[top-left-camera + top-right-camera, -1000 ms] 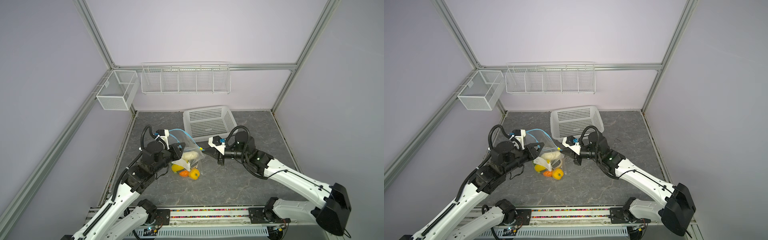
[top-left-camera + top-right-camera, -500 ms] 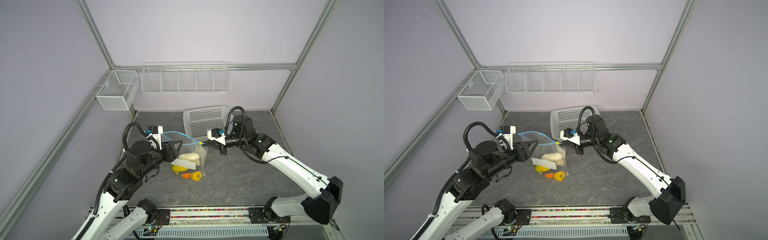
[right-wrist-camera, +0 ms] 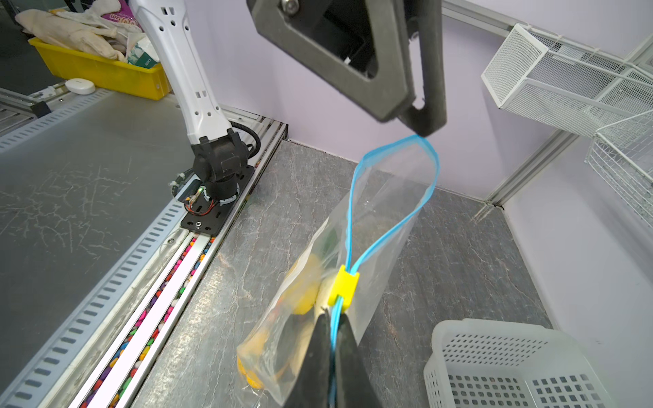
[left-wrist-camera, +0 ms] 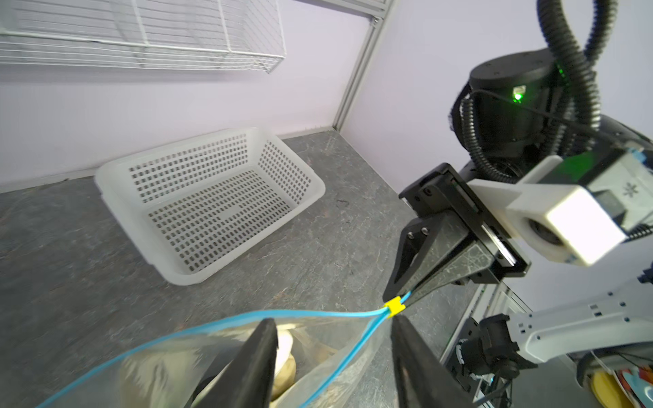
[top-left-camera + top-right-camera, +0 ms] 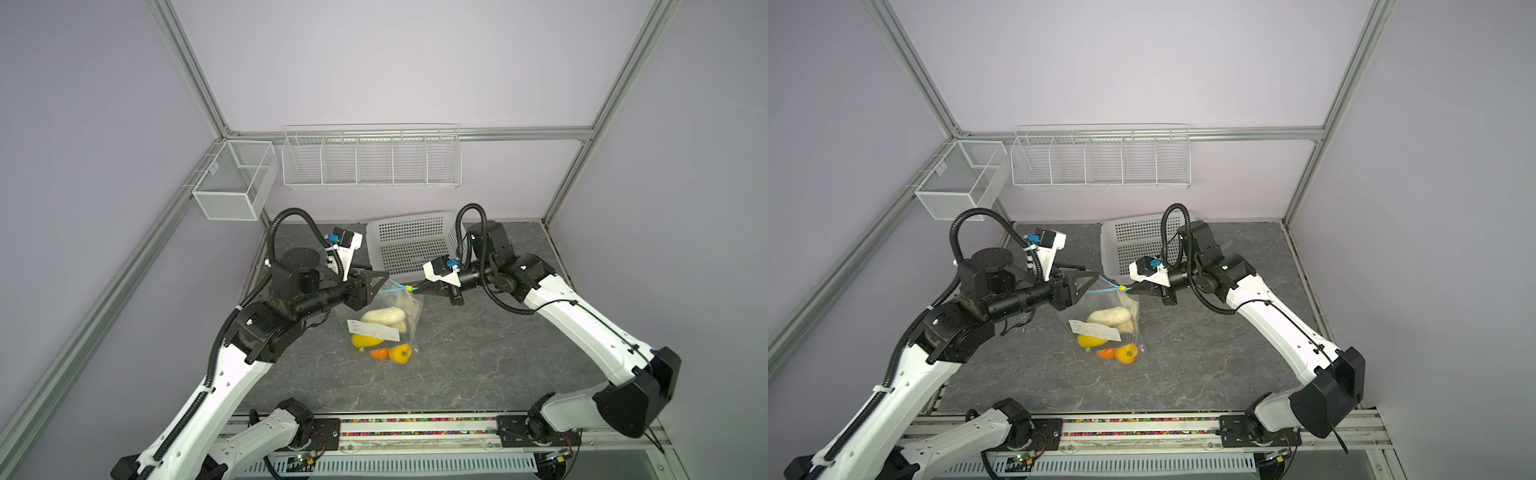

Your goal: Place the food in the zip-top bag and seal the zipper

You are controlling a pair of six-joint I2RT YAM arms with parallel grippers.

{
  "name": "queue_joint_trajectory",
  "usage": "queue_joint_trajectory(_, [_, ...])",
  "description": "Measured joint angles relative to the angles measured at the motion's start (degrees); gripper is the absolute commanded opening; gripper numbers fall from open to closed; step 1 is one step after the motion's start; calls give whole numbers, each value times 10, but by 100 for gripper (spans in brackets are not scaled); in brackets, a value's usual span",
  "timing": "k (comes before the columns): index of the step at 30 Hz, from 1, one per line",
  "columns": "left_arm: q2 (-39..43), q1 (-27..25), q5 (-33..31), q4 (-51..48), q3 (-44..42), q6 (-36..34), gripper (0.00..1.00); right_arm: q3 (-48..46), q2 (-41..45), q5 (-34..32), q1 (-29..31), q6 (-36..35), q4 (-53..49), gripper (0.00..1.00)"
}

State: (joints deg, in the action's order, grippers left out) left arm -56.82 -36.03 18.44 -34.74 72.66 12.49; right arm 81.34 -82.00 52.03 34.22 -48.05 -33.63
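The clear zip-top bag hangs mouth-up at the table's middle, white label facing the front. The food lies in its bottom: a beige piece, yellow pieces and an orange one. My right gripper is shut on the blue zipper, just behind the yellow slider. The mouth gapes in a loop. At its far end my left gripper stands open. One zipper lip runs between its fingers, unpinched.
A white perforated basket lies tilted at the back, close behind the right gripper. A wire rack hangs on the back wall, a mesh box on the left wall. The arms' rail runs along the front edge.
The left jaws have opened and let the bag's edge loose. The right gripper has risen with the slider end, so the bag now hangs upright from it.
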Motion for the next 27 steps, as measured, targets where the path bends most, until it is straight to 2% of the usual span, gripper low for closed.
queue_joint_trajectory(6, [-61,-7,68,28,5,-38,50,12,-12,33,-32,-15,-27,7])
queue_joint_trajectory(14, [-92,-27,90,30,54,-92,53,12,-14,80,-64,-33,-41,7])
queue_joint_trajectory(20, [-117,-31,113,60,55,-129,56,12,-19,107,-79,-45,-43,7])
queue_joint_trajectory(27, [-163,-65,131,70,56,-165,55,25,-41,124,-84,-51,-49,7])
